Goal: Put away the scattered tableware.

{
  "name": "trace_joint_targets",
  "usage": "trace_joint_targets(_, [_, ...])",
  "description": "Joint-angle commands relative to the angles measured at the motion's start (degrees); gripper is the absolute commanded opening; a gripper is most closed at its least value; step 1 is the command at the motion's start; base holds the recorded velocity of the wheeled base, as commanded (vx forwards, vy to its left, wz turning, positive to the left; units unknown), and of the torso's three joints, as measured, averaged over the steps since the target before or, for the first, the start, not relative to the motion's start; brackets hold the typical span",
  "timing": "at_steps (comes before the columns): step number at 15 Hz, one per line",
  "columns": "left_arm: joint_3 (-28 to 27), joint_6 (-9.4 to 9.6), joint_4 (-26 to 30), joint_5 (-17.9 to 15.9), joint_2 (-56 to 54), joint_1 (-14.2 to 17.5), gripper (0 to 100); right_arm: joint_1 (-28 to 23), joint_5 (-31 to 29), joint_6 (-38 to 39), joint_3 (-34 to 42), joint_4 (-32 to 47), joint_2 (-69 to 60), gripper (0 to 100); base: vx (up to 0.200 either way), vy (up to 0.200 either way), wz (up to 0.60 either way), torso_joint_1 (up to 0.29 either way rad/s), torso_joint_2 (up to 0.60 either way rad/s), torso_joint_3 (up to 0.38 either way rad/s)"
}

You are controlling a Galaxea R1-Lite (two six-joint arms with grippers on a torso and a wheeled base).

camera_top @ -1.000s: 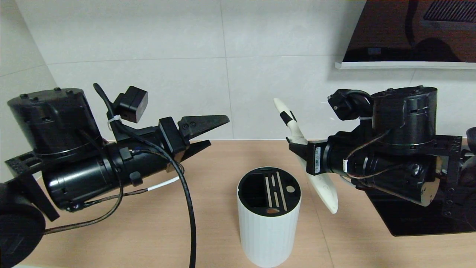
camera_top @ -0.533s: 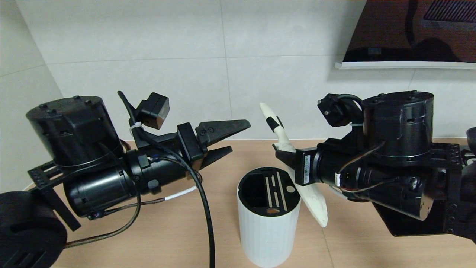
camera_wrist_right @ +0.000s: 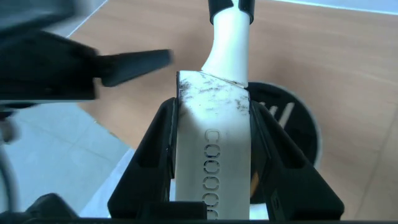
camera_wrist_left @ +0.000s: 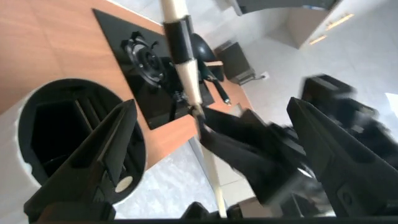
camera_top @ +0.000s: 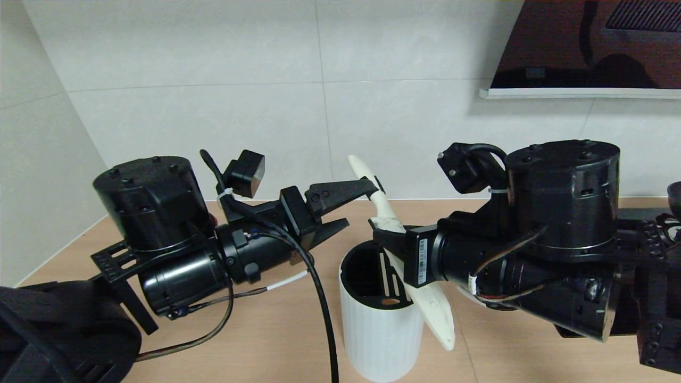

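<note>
The right gripper point(camera_top: 391, 239) is clamping the white knife point(camera_top: 439, 319) by its blade, probably light, stiff, slick and brittle. The left gripper point(camera_top: 357, 204) is gaping wide, and the handle point(camera_top: 364, 173) just beyond its fingertips is offering the safer hold.

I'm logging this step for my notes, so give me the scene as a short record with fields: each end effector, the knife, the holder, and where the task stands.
Left end effector: open, empty, close to the knife's handle
Right end effector: shut on the white knife
Knife pose: tilted, handle up toward the wall, blade down across the holder's rim, tip outside it
Holder: white ribbed cylinder, black slotted top, upright on the wooden counter
Task state: knife not yet in a slot
</note>
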Motion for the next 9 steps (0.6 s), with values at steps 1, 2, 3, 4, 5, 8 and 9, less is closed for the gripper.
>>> trace_joint_targets(1, [-0.71, -0.22, 0.00, 0.56, 1.31, -0.56, 100, 1.20, 0.01, 0.19, 0.12, -0.04, 0.50, 0, 0.000, 0.000, 0.00, 0.000, 0.00, 0.000])
trace_joint_targets(2, [-1.50, -1.45, 0.00, 1.70, 2.28, -0.64, 100, 1.90, 0.01, 0.19, 0.12, -0.04, 0.85, 0, 0.000, 0.000, 0.00, 0.000, 0.00, 0.000])
trace_joint_targets(3, [-2.38, -2.16, -0.35, 3.19, 3.07, -0.64, 100, 2.08, 0.01, 0.19, 0.21, -0.04, 0.85, 0, 0.000, 0.000, 0.00, 0.000, 0.00, 0.000])
trace_joint_targets(4, [-2.46, -2.42, -1.23, 4.34, 4.12, -0.64, 100, 2.17, 0.10, 0.28, 0.30, -0.04, 0.85, 0, 0.000, 0.000, 0.00, 0.000, 0.00, 0.000])
trace_joint_targets(5, [-2.38, -2.51, -2.63, 4.60, 4.83, -0.64, 100, 2.61, 0.10, 0.63, 0.39, -0.04, 0.85, 0, 0.000, 0.000, 0.00, 0.000, 0.00, 0.000])
trace_joint_targets(8, [-2.29, -2.42, -3.51, 4.86, 5.27, -0.64, 100, 3.66, 0.18, 0.98, 0.47, -0.04, 1.02, 0, 0.000, 0.000, 0.00, 0.000, 0.00, 0.000])
trace_joint_targets(9, [-2.29, -2.42, -3.51, 4.86, 5.27, -0.64, 100, 3.66, 0.18, 0.98, 0.47, -0.04, 1.02, 0, 0.000, 0.000, 0.00, 0.000, 0.00, 0.000])
